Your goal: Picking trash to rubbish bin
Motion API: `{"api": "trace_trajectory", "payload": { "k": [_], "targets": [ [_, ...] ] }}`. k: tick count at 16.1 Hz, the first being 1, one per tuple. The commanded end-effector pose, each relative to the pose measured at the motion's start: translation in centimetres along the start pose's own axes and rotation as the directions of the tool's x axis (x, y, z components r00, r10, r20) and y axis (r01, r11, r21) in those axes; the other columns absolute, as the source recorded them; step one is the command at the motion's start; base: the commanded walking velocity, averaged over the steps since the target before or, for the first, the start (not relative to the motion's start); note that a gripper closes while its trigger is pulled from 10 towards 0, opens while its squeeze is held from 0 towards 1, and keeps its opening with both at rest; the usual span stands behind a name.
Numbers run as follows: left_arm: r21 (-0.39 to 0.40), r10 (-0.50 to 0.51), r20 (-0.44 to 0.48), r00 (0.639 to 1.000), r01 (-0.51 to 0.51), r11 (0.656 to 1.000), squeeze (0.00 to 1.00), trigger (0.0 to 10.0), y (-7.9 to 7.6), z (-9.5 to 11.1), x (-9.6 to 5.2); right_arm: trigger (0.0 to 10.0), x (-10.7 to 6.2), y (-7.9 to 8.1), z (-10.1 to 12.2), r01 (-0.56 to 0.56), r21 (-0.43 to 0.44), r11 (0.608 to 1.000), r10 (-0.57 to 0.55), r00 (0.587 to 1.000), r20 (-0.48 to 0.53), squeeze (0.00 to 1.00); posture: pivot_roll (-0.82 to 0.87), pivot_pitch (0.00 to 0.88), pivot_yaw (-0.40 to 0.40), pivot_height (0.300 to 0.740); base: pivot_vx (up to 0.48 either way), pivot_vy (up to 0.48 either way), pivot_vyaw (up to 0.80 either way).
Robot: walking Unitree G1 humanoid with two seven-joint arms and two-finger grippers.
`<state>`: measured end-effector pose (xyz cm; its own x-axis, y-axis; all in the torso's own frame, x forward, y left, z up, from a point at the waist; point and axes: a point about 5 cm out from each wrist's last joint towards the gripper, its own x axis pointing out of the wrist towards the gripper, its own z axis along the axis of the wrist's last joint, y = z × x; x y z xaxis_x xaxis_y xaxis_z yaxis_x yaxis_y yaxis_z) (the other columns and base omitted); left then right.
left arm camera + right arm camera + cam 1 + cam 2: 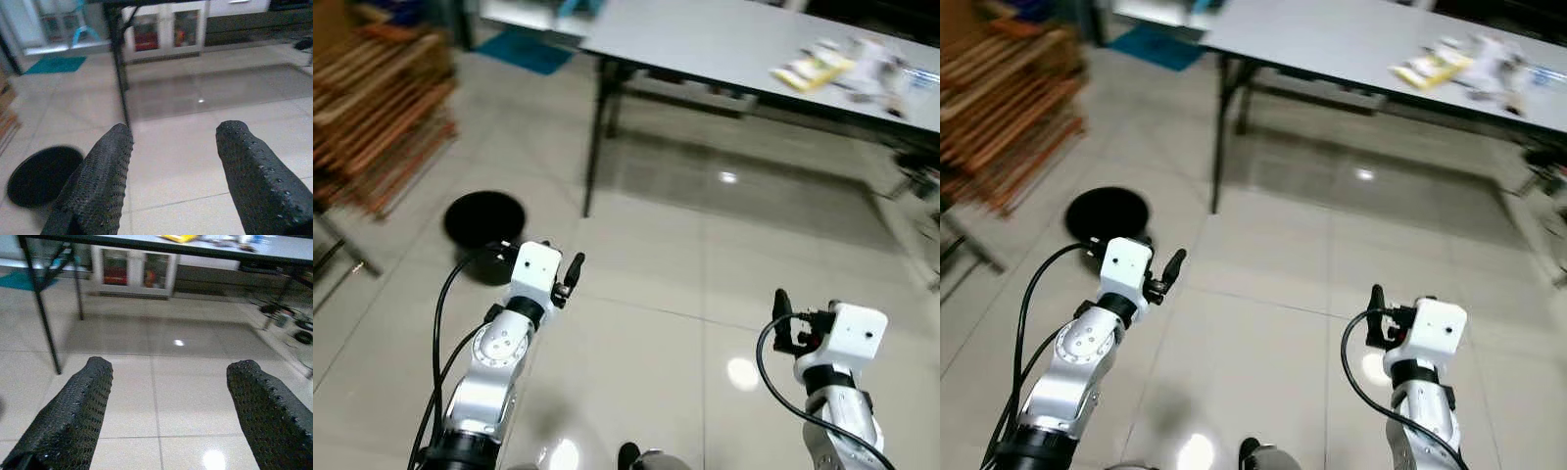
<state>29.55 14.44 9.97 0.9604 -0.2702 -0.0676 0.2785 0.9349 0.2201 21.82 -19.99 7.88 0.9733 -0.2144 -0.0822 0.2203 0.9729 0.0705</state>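
Observation:
A black round rubbish bin (484, 223) stands on the tiled floor ahead to my left, just beyond my left gripper (572, 276). In the left wrist view that gripper (173, 134) is open and holds nothing, with the bin (41, 174) off to one side. A yellow wrapper (813, 69) and other blurred litter (879, 67) lie on the grey table (705, 39) further ahead. My right gripper (781, 311) is raised over bare floor. It is also open and holds nothing in the right wrist view (171, 369).
A black table leg (595, 137) stands between the bin and the space under the table. Stacked wooden slats (382, 108) fill the far left and a teal mat (524, 49) lies behind. Low cabinets (166, 24) line the far wall. Small items (293, 328) clutter the floor at right.

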Motion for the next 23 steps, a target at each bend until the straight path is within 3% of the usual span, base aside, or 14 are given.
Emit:
{"api": "trace_trajectory", "payload": {
  "k": [1,2,4,9,13,16,18,20,21,22,23],
  "targets": [
    [-0.002,-0.087,-0.002,0.996,0.087,0.996,0.0,10.0,-0.8,-0.3,0.4,10.0,-0.3,-0.6,-0.1,0.036,-0.005,0.999,-0.036,0.999,-0.009,0.0,0.27,0.072,-0.124,0.74,0.0,0.0,-0.77],
    [0.027,-0.08,-0.012,0.997,0.08,0.996,0.0,10.0,-0.7,-0.5,0.4,10.0,-0.4,-0.7,-0.3,0.043,-0.007,0.999,-0.044,0.999,-0.016,0.0,0.28,0.066,-0.126,0.74,0.0,0.0,-0.78],
    [-0.004,-0.034,-0.007,0.999,0.034,0.999,0.0,10.0,-0.2,-0.5,0.5,10.0,-0.5,-0.6,0.1,0.022,-0.01,1.0,-0.023,1.0,-0.008,0.0,0.28,0.072,-0.127,0.74,0.0,0.0,-0.78],
    [0.061,-0.054,0.003,0.999,0.054,0.997,0.0,10.0,-0.9,-0.3,1.2,10.0,0.3,-1.0,0.3,0.061,0.002,0.998,-0.061,0.998,0.018,0.0,0.28,0.072,-0.08,0.74,0.0,0.0,-0.46],
    [0.089,-0.131,0.013,0.991,0.129,0.988,0.0,10.0,-0.7,0.2,2.0,10.0,0.1,-0.4,0.4,0.109,0.096,0.989,-0.113,0.993,0.04,0.0,0.26,0.059,-0.034,0.74,0.0,0.0,0.0],
    [0.081,-0.146,0.009,0.989,0.145,0.986,0.0,10.0,-0.7,0.3,2.5,10.0,0.0,0.6,0.6,0.106,0.232,0.967,-0.12,0.992,0.049,0.0,0.26,0.058,-0.011,0.74,0.0,0.0,0.0],
    [0.067,-0.176,0.008,0.984,0.175,0.982,0.0,10.0,-0.9,0.2,2.5,10.0,0.2,0.2,0.5,0.209,0.141,0.968,-0.212,0.977,0.007,0.0,0.26,0.059,-0.017,0.74,0.0,0.0,0.0],
    [0.04,-0.173,0.005,0.985,0.172,0.984,0.0,10.0,-1.1,0.0,2.6,10.0,0.3,0.1,1.1,0.197,0.143,0.97,-0.203,0.979,0.032,0.0,0.25,0.056,-0.035,0.74,0.0,0.0,0.0],
    [0.026,-0.171,0.007,0.985,0.17,0.985,0.0,10.0,-1.4,-0.1,2.6,10.0,0.3,-0.3,1.4,0.226,0.088,0.97,-0.232,0.971,0.058,0.07,0.25,0.056,-0.044,0.74,0.0,0.0,0.0],
    [0.018,-0.173,0.007,0.985,0.173,0.985,0.0,10.0,-1.7,-0.1,2.5,10.0,0.3,-0.3,1.2,0.2,0.06,0.978,-0.203,0.978,0.043,0.25,0.25,0.057,-0.053,0.74,0.0,0.0,0.0],
    [0.009,-0.172,0.005,0.985,0.172,0.985,0.0,10.0,-1.9,-0.2,2.5,10.0,0.2,0.0,1.1,0.144,0.034,0.989,-0.145,0.989,0.027,0.21,0.25,0.057,-0.053,0.74,0.0,0.0,0.0]
  ]
}}
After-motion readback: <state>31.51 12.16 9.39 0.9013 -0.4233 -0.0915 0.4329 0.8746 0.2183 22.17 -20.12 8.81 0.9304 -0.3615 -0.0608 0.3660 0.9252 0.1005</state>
